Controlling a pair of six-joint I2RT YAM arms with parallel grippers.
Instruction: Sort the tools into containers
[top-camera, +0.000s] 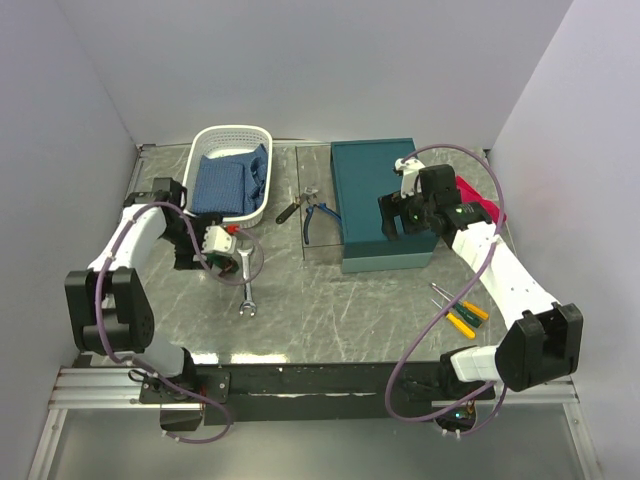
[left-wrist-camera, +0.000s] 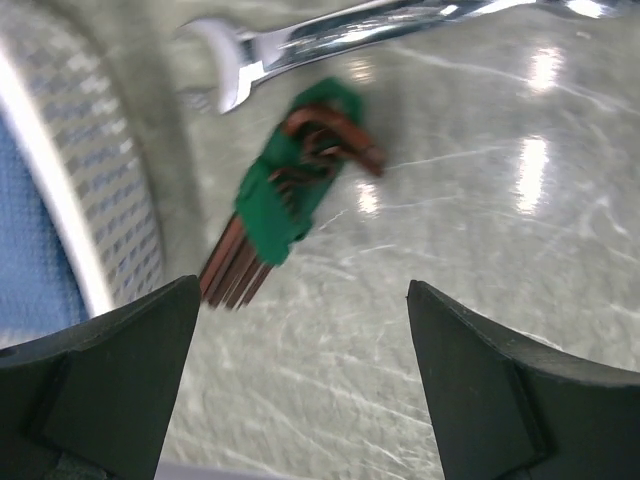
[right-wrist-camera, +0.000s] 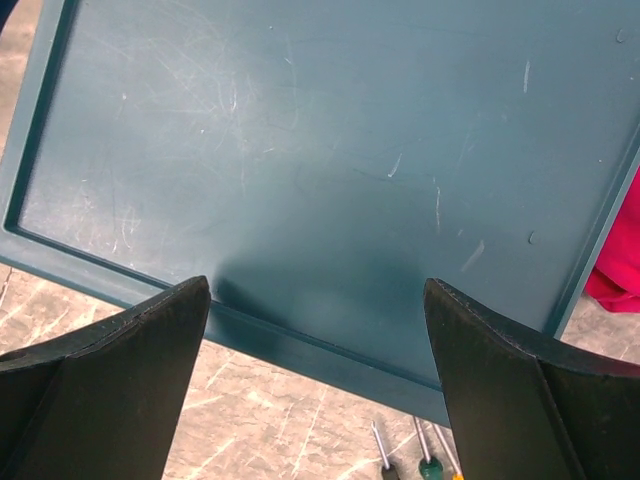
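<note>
Left claw (left-wrist-camera: 302, 300) is gaping over the hex keys (left-wrist-camera: 290, 190), likely stiff and light; pinch them midway. Right claw (right-wrist-camera: 318, 300) is gaping over the box (right-wrist-camera: 300, 140).

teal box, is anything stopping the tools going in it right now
Yes. The teal box has its lid shut over the whole inside. The pliers, spanner and screwdrivers lie outside on the table. The right gripper hangs open above the lid.
</note>
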